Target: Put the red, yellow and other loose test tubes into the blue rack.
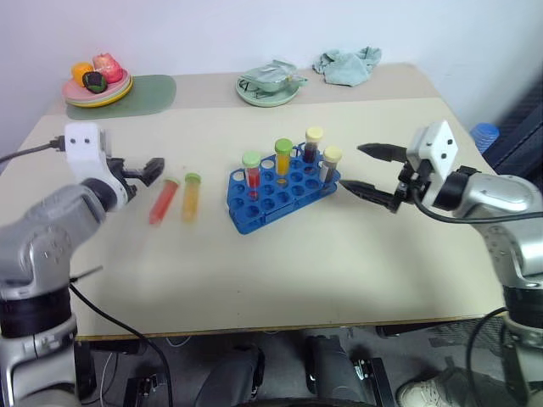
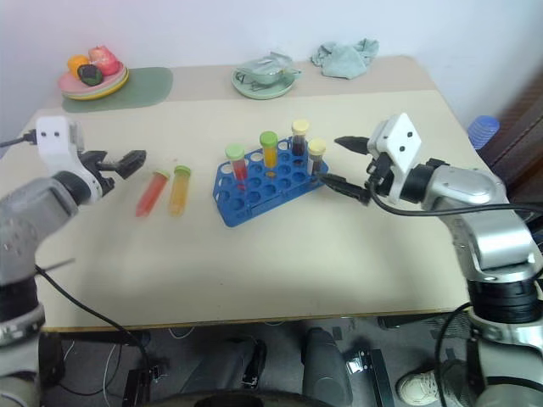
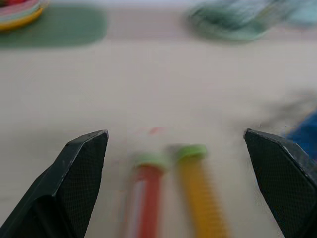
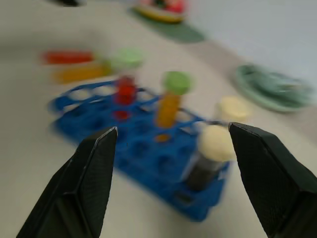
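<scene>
The blue rack (image 1: 273, 200) stands mid-table with several capped tubes upright in it. Two loose test tubes lie side by side on the table to its left: a red one (image 1: 162, 202) and a yellow one (image 1: 191, 197), both green-capped. My left gripper (image 1: 146, 171) hovers open just left of the red tube; in the left wrist view its gripper (image 3: 174, 134) frames the red tube (image 3: 146, 198) and the yellow tube (image 3: 200, 196). Right of the rack my right gripper (image 1: 352, 168) hangs open and empty, pointing at the rack (image 4: 143, 153).
At the table's back left a plate (image 1: 81, 99) of fruit sits on a green mat (image 1: 153, 91). A pale-green plate (image 1: 254, 97) and a crumpled cloth (image 1: 346, 65) lie at the back middle. A blue object (image 1: 484, 136) stands off the table's right edge.
</scene>
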Available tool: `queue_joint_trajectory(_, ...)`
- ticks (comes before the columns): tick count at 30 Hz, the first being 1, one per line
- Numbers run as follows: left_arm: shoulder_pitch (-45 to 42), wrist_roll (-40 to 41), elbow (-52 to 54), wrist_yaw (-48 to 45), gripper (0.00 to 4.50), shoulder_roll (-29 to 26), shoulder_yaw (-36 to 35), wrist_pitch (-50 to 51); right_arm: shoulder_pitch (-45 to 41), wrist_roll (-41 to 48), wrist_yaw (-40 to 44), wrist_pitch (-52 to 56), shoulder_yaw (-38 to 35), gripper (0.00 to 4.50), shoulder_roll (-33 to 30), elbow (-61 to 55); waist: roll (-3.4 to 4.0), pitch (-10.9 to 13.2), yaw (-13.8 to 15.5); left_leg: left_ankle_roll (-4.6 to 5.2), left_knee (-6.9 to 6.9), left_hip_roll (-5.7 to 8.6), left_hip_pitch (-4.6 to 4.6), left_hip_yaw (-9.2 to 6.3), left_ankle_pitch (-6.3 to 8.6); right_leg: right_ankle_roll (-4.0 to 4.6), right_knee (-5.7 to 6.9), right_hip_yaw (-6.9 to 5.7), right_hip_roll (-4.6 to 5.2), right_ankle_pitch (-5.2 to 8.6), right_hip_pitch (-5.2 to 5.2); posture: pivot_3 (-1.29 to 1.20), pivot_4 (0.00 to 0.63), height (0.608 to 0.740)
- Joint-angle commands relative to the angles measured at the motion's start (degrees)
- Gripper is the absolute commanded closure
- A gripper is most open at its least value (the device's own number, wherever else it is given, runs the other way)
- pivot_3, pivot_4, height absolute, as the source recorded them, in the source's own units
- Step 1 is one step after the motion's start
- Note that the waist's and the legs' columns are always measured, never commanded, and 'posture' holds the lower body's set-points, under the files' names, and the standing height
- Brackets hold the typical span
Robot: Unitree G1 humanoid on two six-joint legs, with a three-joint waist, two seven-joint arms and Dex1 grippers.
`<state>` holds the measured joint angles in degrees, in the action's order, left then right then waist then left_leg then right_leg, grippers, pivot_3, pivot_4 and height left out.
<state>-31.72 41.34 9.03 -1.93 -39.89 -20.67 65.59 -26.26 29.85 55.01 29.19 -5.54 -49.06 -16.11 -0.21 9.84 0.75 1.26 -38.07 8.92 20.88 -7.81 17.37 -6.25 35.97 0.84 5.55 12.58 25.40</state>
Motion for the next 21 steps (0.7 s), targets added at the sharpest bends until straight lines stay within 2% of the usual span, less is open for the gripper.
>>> queue_joint_trajectory(1, -8.08, -1.69, -6.51, -0.42, 0.0, -3.09, 2.18, 8.67, -4.32, 4.31, 4.78, 3.01, -0.77, 0.85, -2.44, -2.33, -0.06, 0.03, -0.11, 0.0, -0.02, 0.0, 0.03, 0.0, 0.0, 0.0, -0.01, -0.01, 0.0, 0.0, 0.02, 0.0, 0.15, 0.74)
queue_joint_trajectory(5, -20.51, -6.49, -20.73, -2.06, 0.0, -5.35, 9.08, 18.53, -8.98, 7.06, 6.76, 7.33, -0.03, 0.85, -3.09, -1.63, -0.23, 0.13, 0.01, 0.01, -0.08, 0.0, 0.12, 0.01, 0.01, -0.01, 0.02, -0.02, 0.02, -0.01, 0.11, 0.0, 0.15, 0.74)
queue_joint_trajectory(8, -26.17, -9.59, -28.93, -5.04, 0.0, -6.01, 13.26, 19.61, -10.08, 7.49, 8.33, 8.84, 0.74, 0.85, -3.73, -2.08, -0.25, 0.12, 0.0, 0.01, -0.12, 0.02, 0.35, -0.02, 0.01, -0.01, 0.02, -0.06, 0.04, -0.02, 0.28, 0.0, 0.15, 0.74)
queue_joint_trajectory(13, -32.3, -16.06, -41.35, -13.02, 0.0, -6.94, 22.71, 14.95, -10.42, 6.59, 8.91, 8.49, 1.6, 0.85, -3.49, -2.41, -0.27, 0.14, -0.05, 0.0, -0.13, 0.06, 0.67, 0.01, 0.0, -0.01, 0.1, -0.05, 0.08, -0.02, 0.69, 0.0, 0.15, 0.74)
queue_joint_trajectory(21, -40.0, -25.57, -59.95, -24.78, 0.0, -2.6, 31.16, 4.39, -9.28, 6.18, 7.23, 9.2, 1.19, 0.85, -3.85, -4.13, -0.28, 0.15, -0.02, -0.05, -0.17, 0.06, 0.79, 0.03, -0.03, -0.01, 0.17, -0.04, 0.09, -0.03, 0.83, 0.0, 0.15, 0.74)
